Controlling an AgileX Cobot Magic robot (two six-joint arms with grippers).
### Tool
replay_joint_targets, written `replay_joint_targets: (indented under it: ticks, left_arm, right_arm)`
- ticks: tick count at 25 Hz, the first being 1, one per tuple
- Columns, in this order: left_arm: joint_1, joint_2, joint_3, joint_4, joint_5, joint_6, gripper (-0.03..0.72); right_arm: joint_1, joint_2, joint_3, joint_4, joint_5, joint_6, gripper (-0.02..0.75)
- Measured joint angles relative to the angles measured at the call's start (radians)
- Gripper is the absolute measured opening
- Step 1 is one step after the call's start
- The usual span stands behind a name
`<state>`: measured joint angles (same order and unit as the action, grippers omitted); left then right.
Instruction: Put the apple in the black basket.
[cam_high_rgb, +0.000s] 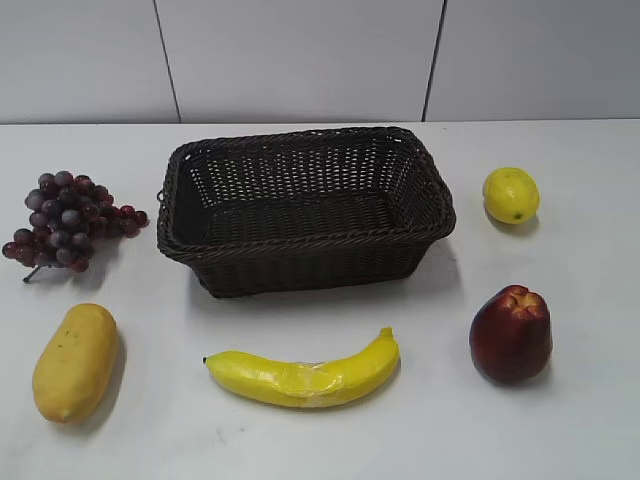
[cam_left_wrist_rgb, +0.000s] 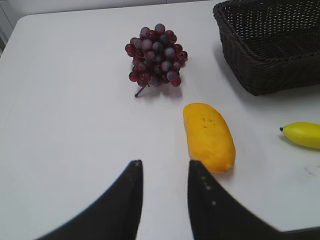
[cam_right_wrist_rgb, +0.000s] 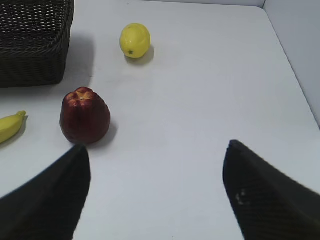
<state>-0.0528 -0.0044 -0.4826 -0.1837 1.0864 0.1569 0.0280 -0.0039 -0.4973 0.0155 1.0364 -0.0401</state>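
The dark red apple (cam_high_rgb: 511, 334) stands upright on the white table at the front right; it also shows in the right wrist view (cam_right_wrist_rgb: 84, 116). The black basket (cam_high_rgb: 305, 236) sits empty at the table's middle back; its corner shows in the left wrist view (cam_left_wrist_rgb: 272, 70) and in the right wrist view (cam_right_wrist_rgb: 35, 55). My right gripper (cam_right_wrist_rgb: 157, 150) is open wide and empty, with the apple just beyond its left finger. My left gripper (cam_left_wrist_rgb: 162, 167) is open and empty, near the mango's end. Neither gripper shows in the exterior view.
A purple grape bunch (cam_high_rgb: 65, 218) lies left of the basket. A yellow mango (cam_high_rgb: 75, 361) lies at the front left. A banana (cam_high_rgb: 305, 374) lies in front of the basket. A lemon (cam_high_rgb: 511, 194) sits right of the basket. A wall edges the table's right side (cam_right_wrist_rgb: 295, 30).
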Motion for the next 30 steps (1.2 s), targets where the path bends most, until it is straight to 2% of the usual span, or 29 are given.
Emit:
replay_joint_targets:
  ticks: [15, 19, 25, 27, 30]
  left_arm:
    - [0.0, 0.0, 0.0, 0.0, 0.0, 0.0, 0.235]
    - [0.0, 0.0, 0.0, 0.0, 0.0, 0.0, 0.235]
    - [0.0, 0.0, 0.0, 0.0, 0.0, 0.0, 0.235]
    - [0.0, 0.0, 0.0, 0.0, 0.0, 0.0, 0.235]
    - [0.0, 0.0, 0.0, 0.0, 0.0, 0.0, 0.235]
  right_arm:
    - [0.0, 0.036, -0.01, -0.001, -0.019, 0.002, 0.6]
    - [0.0, 0.179, -0.039, -0.001, -0.165, 0.002, 0.598]
    - [0.0, 0.459, -0.043, 0.002, -0.5, 0.007, 0.594]
    - [0.0, 0.558, -0.06, 0.012, -0.532, 0.008, 0.594]
    - [0.009, 0.731, -0.107, 0.033, -0.501, 0.0, 0.593]
